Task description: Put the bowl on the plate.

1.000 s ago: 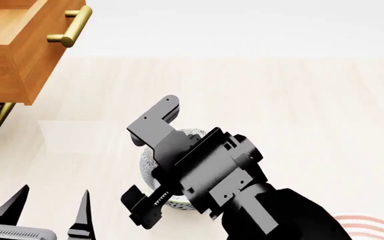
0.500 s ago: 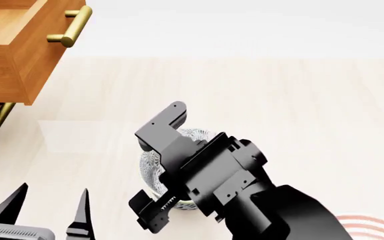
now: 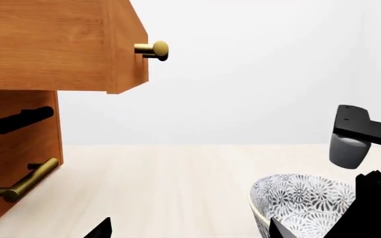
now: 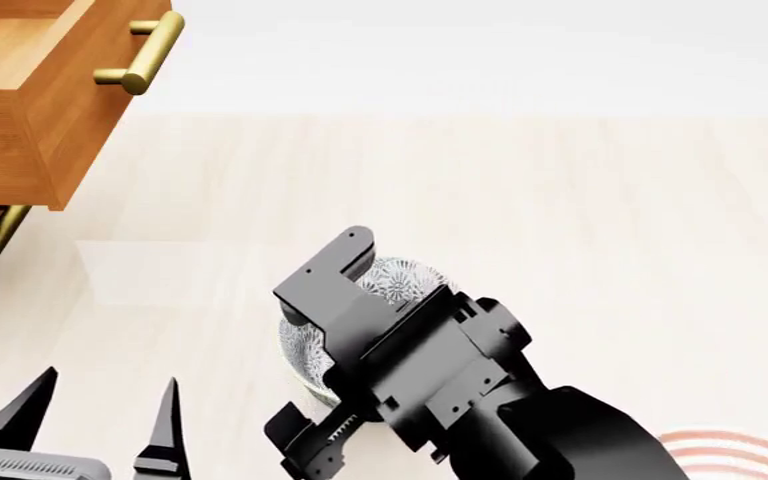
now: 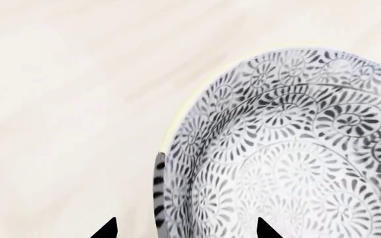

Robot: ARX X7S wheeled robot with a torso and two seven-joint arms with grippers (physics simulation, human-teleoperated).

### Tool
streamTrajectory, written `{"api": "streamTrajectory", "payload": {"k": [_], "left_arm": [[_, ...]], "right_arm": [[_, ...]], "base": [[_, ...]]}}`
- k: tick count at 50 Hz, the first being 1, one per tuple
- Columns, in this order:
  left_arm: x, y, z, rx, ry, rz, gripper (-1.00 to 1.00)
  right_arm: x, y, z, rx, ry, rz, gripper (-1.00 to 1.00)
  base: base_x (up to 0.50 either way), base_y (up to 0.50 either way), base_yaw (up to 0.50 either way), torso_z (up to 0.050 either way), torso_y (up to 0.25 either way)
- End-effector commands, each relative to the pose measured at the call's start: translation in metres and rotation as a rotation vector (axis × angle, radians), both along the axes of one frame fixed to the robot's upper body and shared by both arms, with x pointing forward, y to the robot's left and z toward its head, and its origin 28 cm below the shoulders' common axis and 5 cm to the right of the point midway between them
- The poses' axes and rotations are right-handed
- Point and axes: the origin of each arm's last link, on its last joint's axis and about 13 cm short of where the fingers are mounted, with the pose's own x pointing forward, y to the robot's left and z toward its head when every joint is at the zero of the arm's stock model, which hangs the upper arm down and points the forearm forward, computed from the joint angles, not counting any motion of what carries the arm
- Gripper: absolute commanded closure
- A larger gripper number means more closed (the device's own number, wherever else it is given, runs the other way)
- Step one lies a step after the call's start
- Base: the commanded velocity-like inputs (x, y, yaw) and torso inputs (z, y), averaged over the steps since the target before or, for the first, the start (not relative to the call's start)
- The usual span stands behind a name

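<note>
The right end effector [image 4: 315,370] hangs directly over the bowl [image 4: 398,278], covering most of it; its jaws straddle the bowl's rim, but whether they grip cannot be told. The bowl sits mid-bench [image 4: 598,220]. The plate [image 4: 738,452] lies at the bench's near right edge. The left end effector [image 4: 97,415] waits open, well apart.

Pale wood surface [image 4: 598,200], white wall behind — an orange-wood drawer cabinet [image 4: 17,100] with brass handles [image 4: 137,55].
</note>
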Motion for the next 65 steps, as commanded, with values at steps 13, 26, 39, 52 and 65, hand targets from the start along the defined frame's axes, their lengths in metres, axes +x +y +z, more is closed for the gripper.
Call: {"api": "streamTrajectory", "payload": {"k": [13, 26, 39, 52, 65], "left_arm": [[0.0, 0.0, -0.001, 0.0, 0.001, -0.001, -1.0], [0.0, 0.0, -0.001, -0.001, 0.002, -0.002, -1.0], [-0.001, -0.001, 0.001, -0.001, 0.002, -0.002, -1.0], [-0.003, -0.001, 0.003, -0.003, -0.001, -0.003, -1.0], [-0.004, -0.001, 0.005, -0.006, -0.006, -0.004, -1.0]], "right_arm": [[-0.002, 0.001, -0.004, -0.019, 0.004, 0.011, -1.0], [0.001, -0.001, 0.002, 0.001, -0.01, -0.005, -1.0], [-0.001, 0.0, -0.005, -0.005, -0.001, 0.003, 1.0], [-0.002, 0.0, -0.008, -0.013, 0.011, 0.015, 1.0], [0.007, 0.011, 0.028, -0.109, -0.166, 0.084, 1.0]], "base": [[0.0, 0.0, 0.0, 0.0, 0.0], [0.0, 0.0, 0.0, 0.0, 0.0], [0.0, 0.0, 0.0, 0.0, 0.0], [0.0, 0.0, 0.0, 0.0, 0.0], [0.0, 0.0, 0.0, 0.0, 0.0]]}}
